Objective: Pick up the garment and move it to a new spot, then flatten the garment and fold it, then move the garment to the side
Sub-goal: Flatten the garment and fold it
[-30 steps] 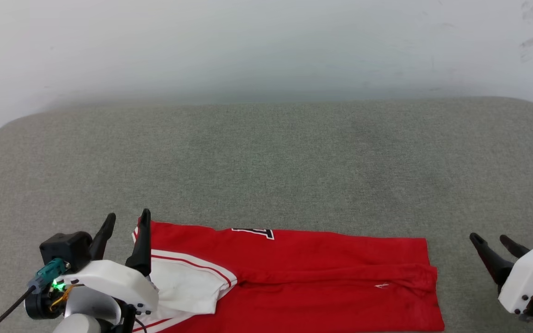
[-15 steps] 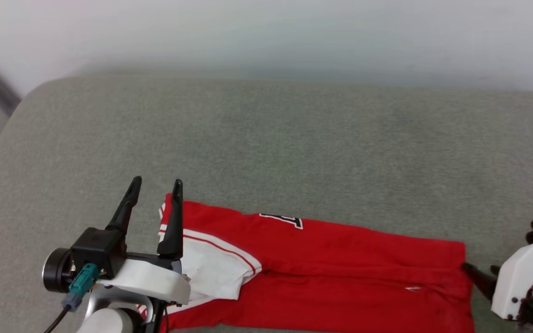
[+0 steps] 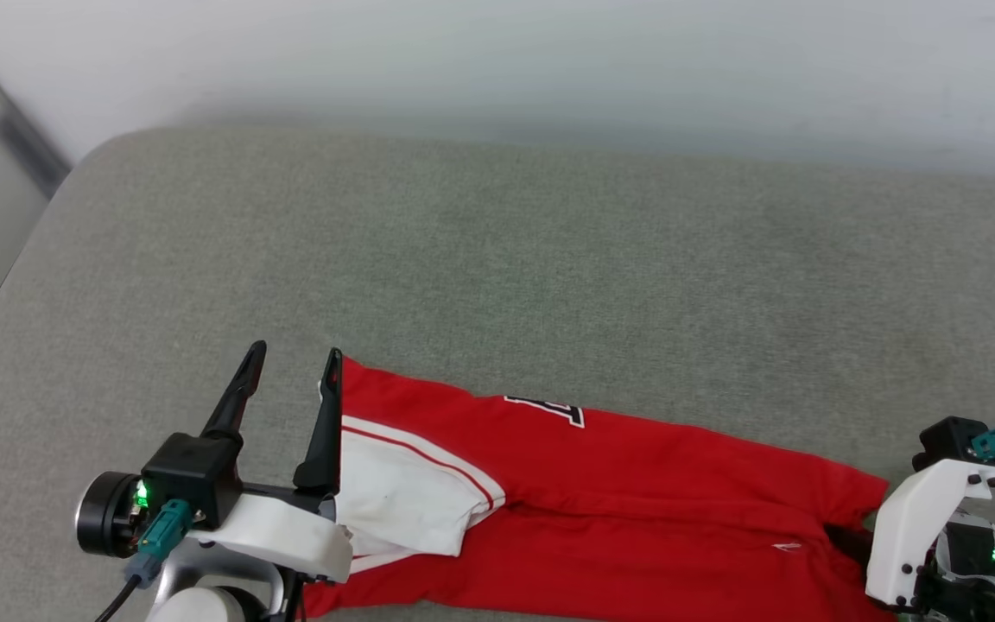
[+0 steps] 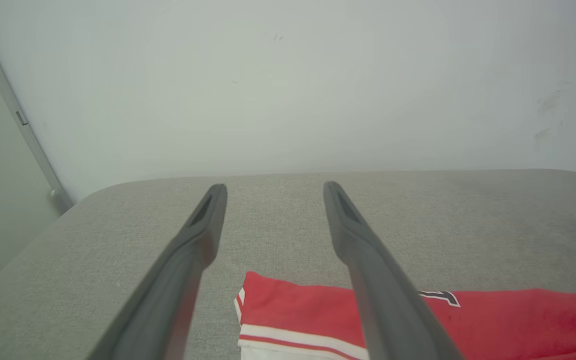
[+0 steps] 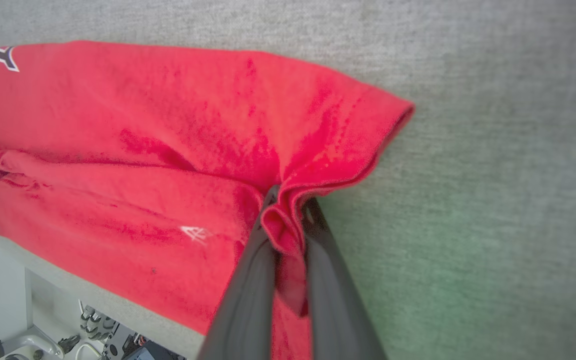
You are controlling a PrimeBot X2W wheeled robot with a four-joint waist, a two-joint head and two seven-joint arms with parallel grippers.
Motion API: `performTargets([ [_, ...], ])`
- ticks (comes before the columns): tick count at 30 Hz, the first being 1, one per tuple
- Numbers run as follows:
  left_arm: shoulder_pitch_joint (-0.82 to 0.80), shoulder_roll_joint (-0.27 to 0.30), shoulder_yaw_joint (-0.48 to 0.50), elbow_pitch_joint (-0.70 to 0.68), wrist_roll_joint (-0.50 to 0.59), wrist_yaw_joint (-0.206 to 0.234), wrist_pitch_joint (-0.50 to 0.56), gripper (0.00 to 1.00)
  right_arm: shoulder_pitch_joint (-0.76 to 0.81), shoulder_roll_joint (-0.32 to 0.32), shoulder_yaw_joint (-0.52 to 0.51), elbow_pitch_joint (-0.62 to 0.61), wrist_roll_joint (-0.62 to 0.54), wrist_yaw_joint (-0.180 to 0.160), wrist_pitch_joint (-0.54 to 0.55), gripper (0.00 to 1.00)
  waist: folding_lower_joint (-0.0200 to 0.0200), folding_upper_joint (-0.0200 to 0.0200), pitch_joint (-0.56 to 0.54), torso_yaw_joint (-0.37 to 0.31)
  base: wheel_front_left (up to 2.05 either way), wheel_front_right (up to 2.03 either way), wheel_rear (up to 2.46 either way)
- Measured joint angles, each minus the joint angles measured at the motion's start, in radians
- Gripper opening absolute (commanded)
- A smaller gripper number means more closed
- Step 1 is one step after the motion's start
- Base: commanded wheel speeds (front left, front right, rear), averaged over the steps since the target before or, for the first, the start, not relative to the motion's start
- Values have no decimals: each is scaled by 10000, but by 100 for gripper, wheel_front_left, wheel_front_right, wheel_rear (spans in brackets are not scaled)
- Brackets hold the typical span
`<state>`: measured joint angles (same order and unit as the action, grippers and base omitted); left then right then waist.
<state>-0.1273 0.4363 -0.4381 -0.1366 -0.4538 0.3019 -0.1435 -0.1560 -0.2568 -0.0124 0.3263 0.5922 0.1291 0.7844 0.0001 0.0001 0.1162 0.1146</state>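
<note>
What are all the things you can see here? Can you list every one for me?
T-shirt: one, red with a white sleeve and white-black lettering, lying in a long strip near the front edge of the cushion.
cushion: one, grey-green, the big padded surface under the shirt.
wall: one, white, behind the cushion.
rail: one, grey, slanting down the wall at the far left corner.
left gripper: one, dark fingers on a white body, open and holding nothing, beside the shirt's sleeve end.
right gripper: one, dark fingers on a white body, shut on a bunched fold at the shirt's end away from the sleeve.
</note>
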Motion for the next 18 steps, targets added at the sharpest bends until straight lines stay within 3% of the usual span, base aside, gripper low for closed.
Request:
performTargets([
  [9,268,171,27,-58,-8,186,96,100,-285,-593,-128,111,111,17,-309,0,0,0,-634,-568,0,0,0],
  [18,581,226,29,-228,-69,326,113,100,-223,-972,-2479,146,-318,17,-213,0,-1,0,-860,-1112,0,0,0],
])
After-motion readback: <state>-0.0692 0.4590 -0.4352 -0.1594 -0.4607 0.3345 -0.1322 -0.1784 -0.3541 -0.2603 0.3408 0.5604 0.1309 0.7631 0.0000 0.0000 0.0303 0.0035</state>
